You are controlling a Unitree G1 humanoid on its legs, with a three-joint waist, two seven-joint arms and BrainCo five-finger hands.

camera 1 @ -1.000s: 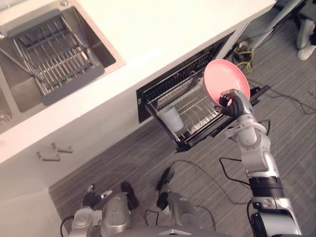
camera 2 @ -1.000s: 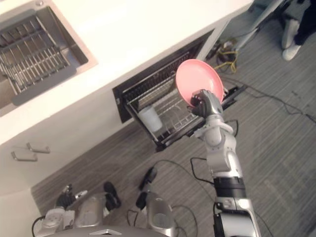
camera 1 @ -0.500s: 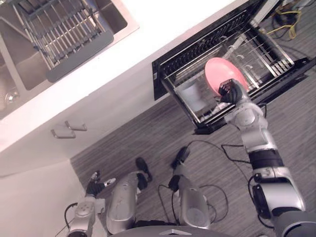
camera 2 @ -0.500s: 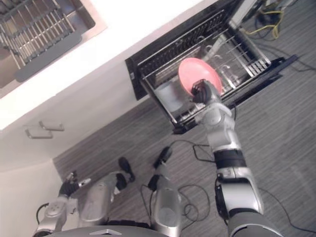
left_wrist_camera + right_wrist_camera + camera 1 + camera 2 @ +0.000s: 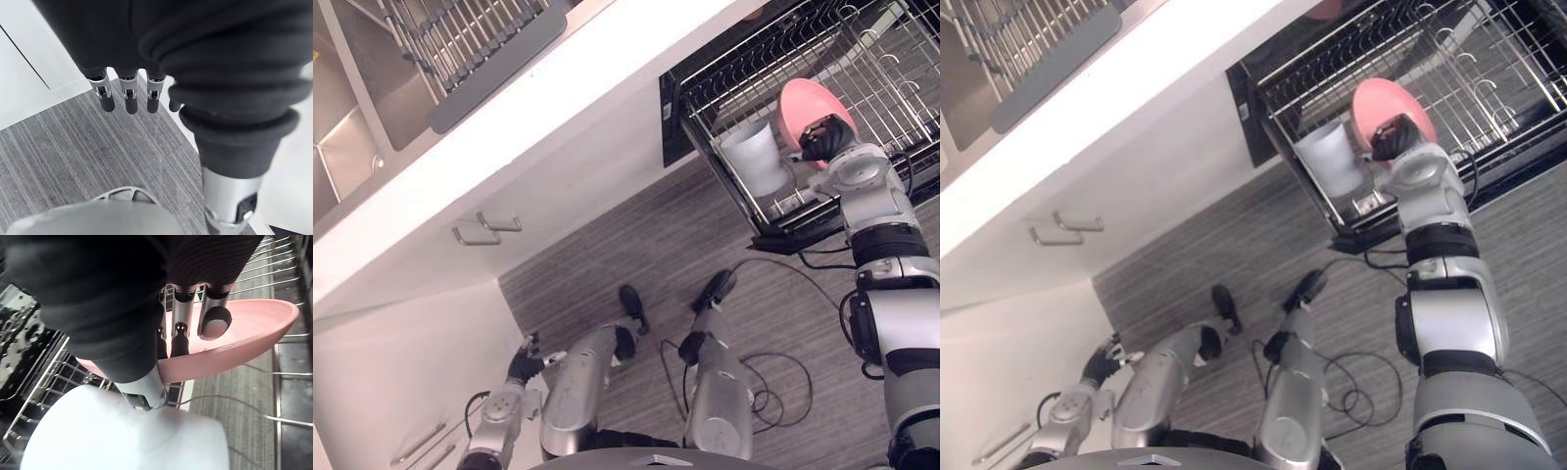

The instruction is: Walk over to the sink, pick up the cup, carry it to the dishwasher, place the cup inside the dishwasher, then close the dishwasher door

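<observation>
**Pink plate goes down next to the cup**

The right robot hand [image 5: 824, 140] grips a pink plate [image 5: 798, 101]. Its fingers [image 5: 213, 313] are curled over the rim and reach into the dish.

A second ago the plate was held up high in front of the dishwasher rack [image 5: 891, 69]. Half a second ago it was over the rack. Now it is low in the rack, tipped up on its edge, just beside the white cup [image 5: 754, 157]. The whole picture has slid too, so the camera has moved. The cup has kept its place in the near corner of the rack.

The right wrist view shows the curled fingers and the plate's rim from very close, with the cup's white side right under the hand. From the head views you can't see the fingers well, but you see part of the rack pulled out of the open dishwasher [image 5: 677, 117].

The right arm reaches up to the rack, almost straight. The left robot hand [image 5: 524, 365] hangs low, far from the rack. In the left wrist view its fingers [image 5: 106, 95] hang loose and hold nothing, over the striped grey floor [image 5: 73, 147].

The white counter [image 5: 558, 88] runs above the rack. The sink [image 5: 352, 108] is far along it.
</observation>
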